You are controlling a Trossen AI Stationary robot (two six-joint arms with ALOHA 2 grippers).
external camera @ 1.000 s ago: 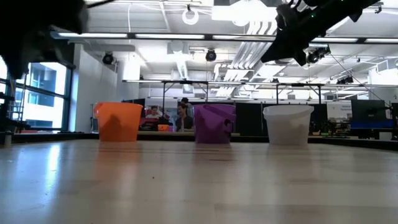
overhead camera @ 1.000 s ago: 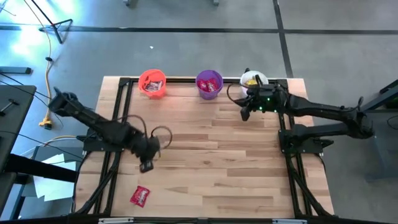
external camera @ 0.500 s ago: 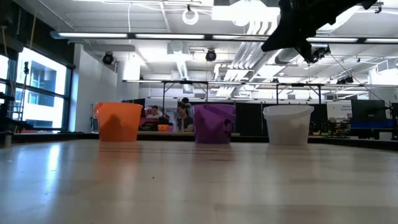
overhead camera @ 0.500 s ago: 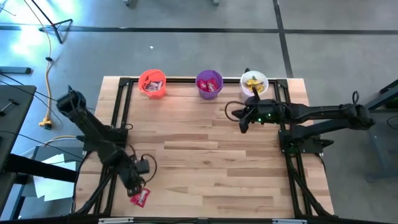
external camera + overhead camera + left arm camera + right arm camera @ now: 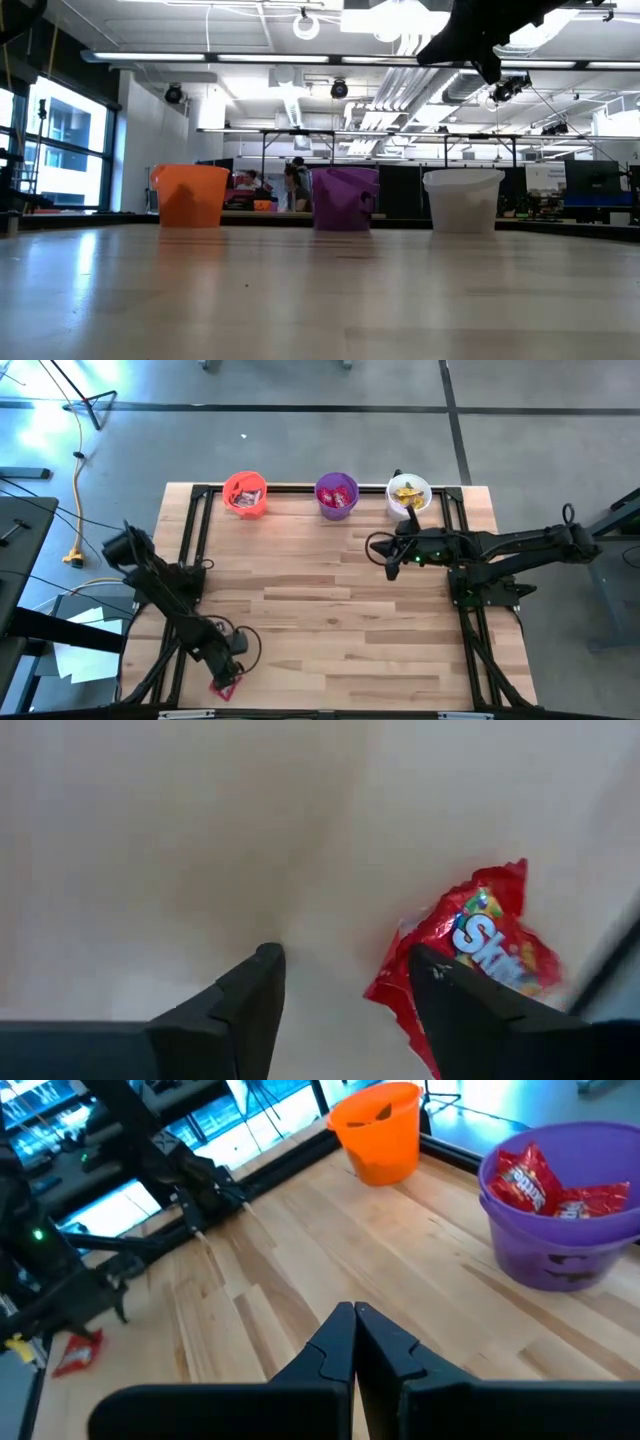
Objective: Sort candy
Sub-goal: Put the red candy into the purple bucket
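Note:
One red candy packet (image 5: 487,948) lies flat on the wood near the table's front left corner (image 5: 222,688). My left gripper (image 5: 345,965) stands open right over it, pointing down. The packet lies beside one finger (image 5: 432,982), mostly outside the gap; whether they touch, I cannot tell. My right gripper (image 5: 355,1318) is shut with nothing in it, above the table in front of the white cup (image 5: 408,493). That cup holds yellow candy. Red packets fill the purple cup (image 5: 560,1210).
The orange cup (image 5: 245,493), the purple cup (image 5: 337,495) and the white cup stand in a row at the far edge. Bare wood (image 5: 330,620) spreads between the arms. Black frame rails (image 5: 190,530) run along the table's sides.
My left gripper has swung toward the table's near edge and come down over the red packet, which has shifted slightly toward that edge. My right gripper has drawn back from the white cup toward the near side and stayed shut.

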